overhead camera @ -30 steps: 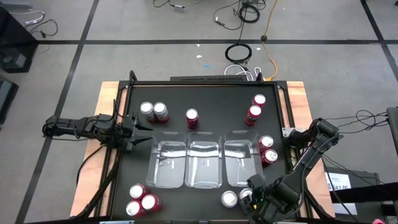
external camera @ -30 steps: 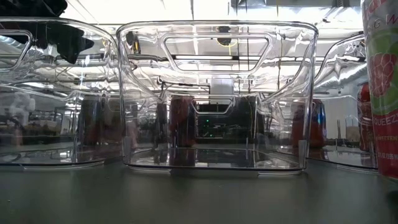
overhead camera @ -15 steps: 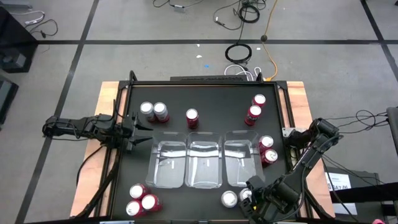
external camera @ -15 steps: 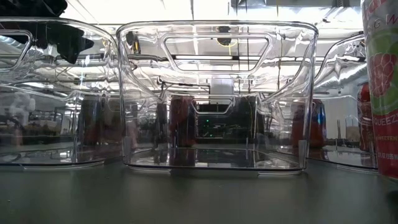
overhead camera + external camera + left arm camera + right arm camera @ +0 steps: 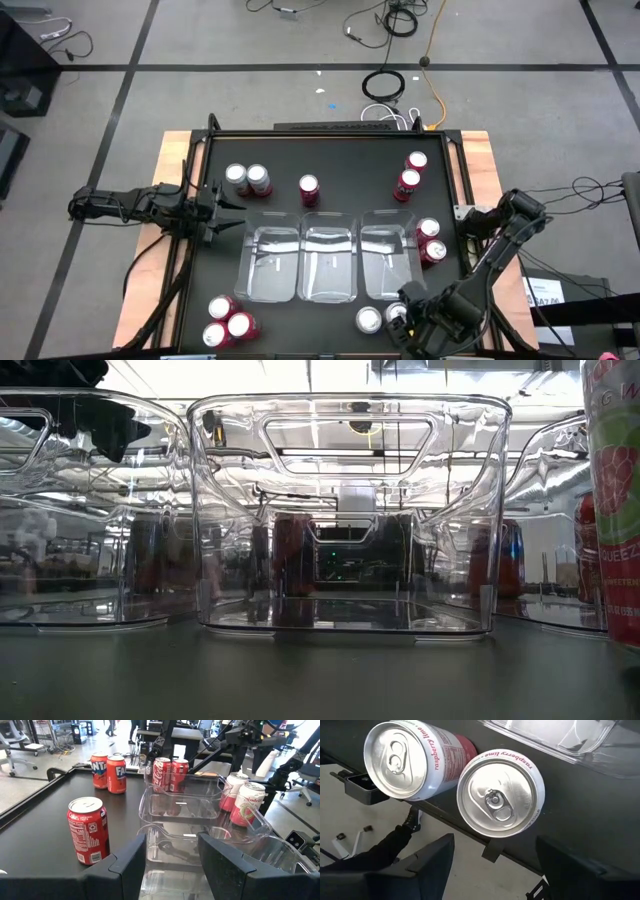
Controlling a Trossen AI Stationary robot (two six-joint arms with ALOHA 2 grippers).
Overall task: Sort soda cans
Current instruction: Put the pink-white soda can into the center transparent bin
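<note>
Sorting has barely begun: all 3 clear trays [image 5: 301, 262] sit empty, and the soda cans [image 5: 247, 179] stand scattered around them. The right gripper [image 5: 495, 857] hovers wide open above 2 cans [image 5: 501, 792] at the table's near edge. The left gripper [image 5: 172, 855] waits half-open, empty, at the left side.

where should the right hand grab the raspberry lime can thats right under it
Take the nearer raspberry lime can by its round side wall, just below the rim, coming straight down from above. It stands upright with its top facing the right hand, whose open fingers hover above it. The other can sits close on one side, so place the fingers on the free sides.
</note>
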